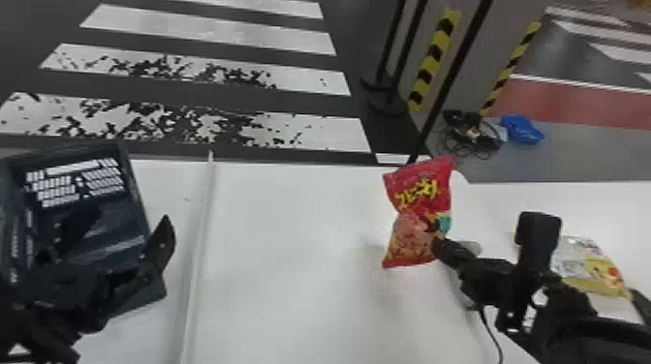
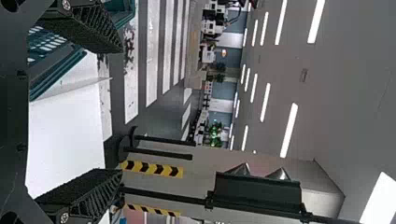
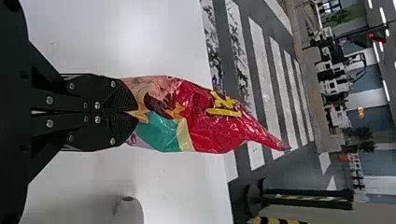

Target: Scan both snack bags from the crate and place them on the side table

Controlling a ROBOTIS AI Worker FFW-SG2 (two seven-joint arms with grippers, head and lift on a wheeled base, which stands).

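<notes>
My left gripper [image 1: 123, 242] is in front of the dark crate [image 1: 138, 193]; in the left wrist view this gripper [image 2: 116, 112] is open, its fingers wide apart with nothing between them. The right gripper [image 1: 440, 246] holds the red snack bag [image 1: 421, 213] by its lower right part, above the white table. The right wrist view has that gripper [image 3: 130, 112] shut on the red snack bag [image 3: 205, 121]. A yellow and white snack bag [image 1: 596, 268] lies on the right-hand table surface, partly behind the right arm.
A pale rounded device [image 1: 469, 248] stands just behind the right gripper, and a thin dark cable [image 1: 491, 334] runs near the arm. A raised white ridge [image 1: 198, 251] separates the crate's side from the middle of the table [image 1: 281, 271]. Dark poles stand beyond the table.
</notes>
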